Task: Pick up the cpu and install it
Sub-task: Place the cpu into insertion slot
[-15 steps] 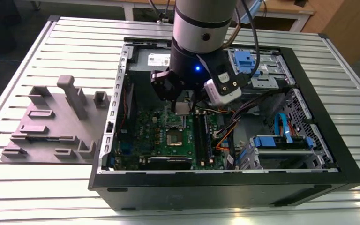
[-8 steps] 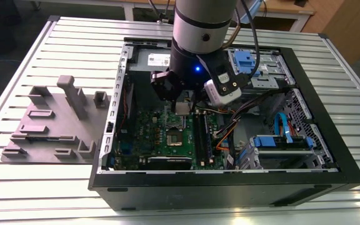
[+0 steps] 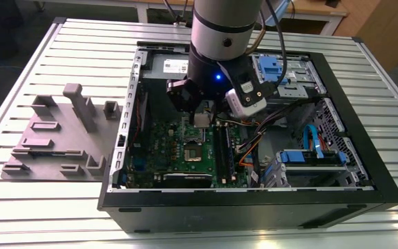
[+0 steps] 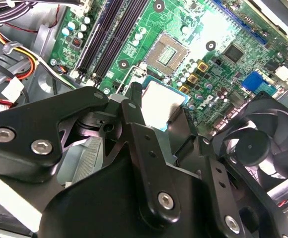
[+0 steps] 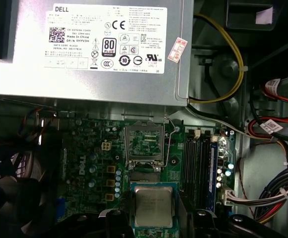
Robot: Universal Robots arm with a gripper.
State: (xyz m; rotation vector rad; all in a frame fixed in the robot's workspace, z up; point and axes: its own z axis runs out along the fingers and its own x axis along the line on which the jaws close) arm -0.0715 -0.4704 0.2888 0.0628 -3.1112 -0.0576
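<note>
The cpu [image 4: 163,101] is a small silvery square chip with a pale teal rim, and my gripper [image 4: 159,113] is shut on it, one black finger [image 4: 134,106] against each side. In the first wrist view the cpu [image 5: 154,206] hangs over the green motherboard [image 5: 92,158], just short of the socket's silver metal frame [image 5: 144,144]. In the second wrist view the open socket [image 4: 166,51] lies beyond the chip. In the exterior view my gripper [image 3: 202,118] is inside the open computer case [image 3: 365,155], above the dark socket [image 3: 193,154].
A large grey power supply with a white label [image 5: 99,49] sits beside the socket. Memory slots [image 5: 198,158], bundled cables [image 5: 278,188] and a black fan [image 4: 263,144] crowd the board. A grey holder fixture [image 3: 60,129] stands on the slatted table at the exterior view's left.
</note>
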